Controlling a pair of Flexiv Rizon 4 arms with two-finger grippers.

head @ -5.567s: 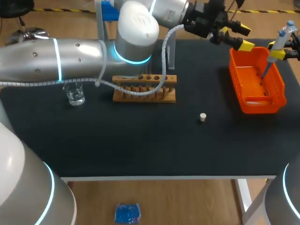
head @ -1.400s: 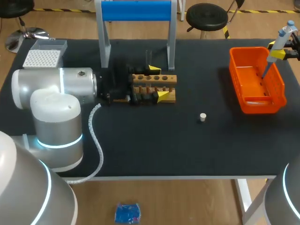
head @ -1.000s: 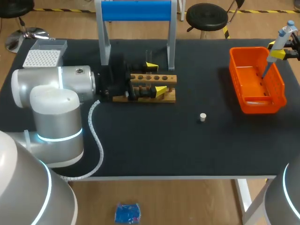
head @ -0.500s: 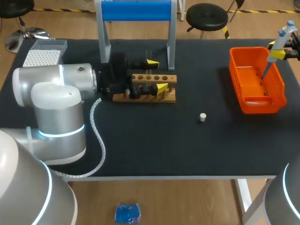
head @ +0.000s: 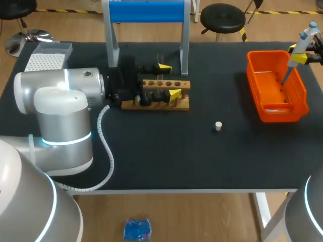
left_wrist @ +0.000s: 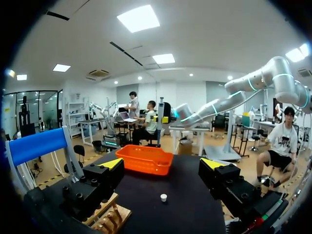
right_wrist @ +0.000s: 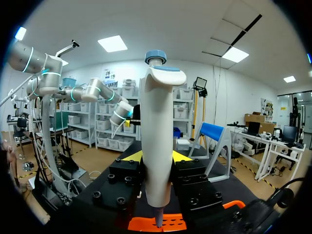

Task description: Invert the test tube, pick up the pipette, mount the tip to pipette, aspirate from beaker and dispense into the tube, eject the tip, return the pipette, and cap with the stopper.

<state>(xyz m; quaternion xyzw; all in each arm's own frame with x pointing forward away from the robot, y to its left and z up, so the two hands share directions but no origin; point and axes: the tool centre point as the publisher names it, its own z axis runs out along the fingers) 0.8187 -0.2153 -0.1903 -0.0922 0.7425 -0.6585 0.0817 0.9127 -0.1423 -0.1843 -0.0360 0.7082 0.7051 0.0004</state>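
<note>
My left arm (head: 55, 96) folds in from the left, its end effector (head: 169, 80) level with fingers spread wide, while my right end effector (head: 297, 54) at the far right clamps the pipette (head: 304, 38) from both sides.

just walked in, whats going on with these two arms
The left hand is open at the wooden rack, fingers spread with nothing gripped between them. The right hand is shut on the pipette, holding it upright over the orange bin. The small stopper lies alone on the black table, not yet used, and the tip box sits near the far left corner.
</note>
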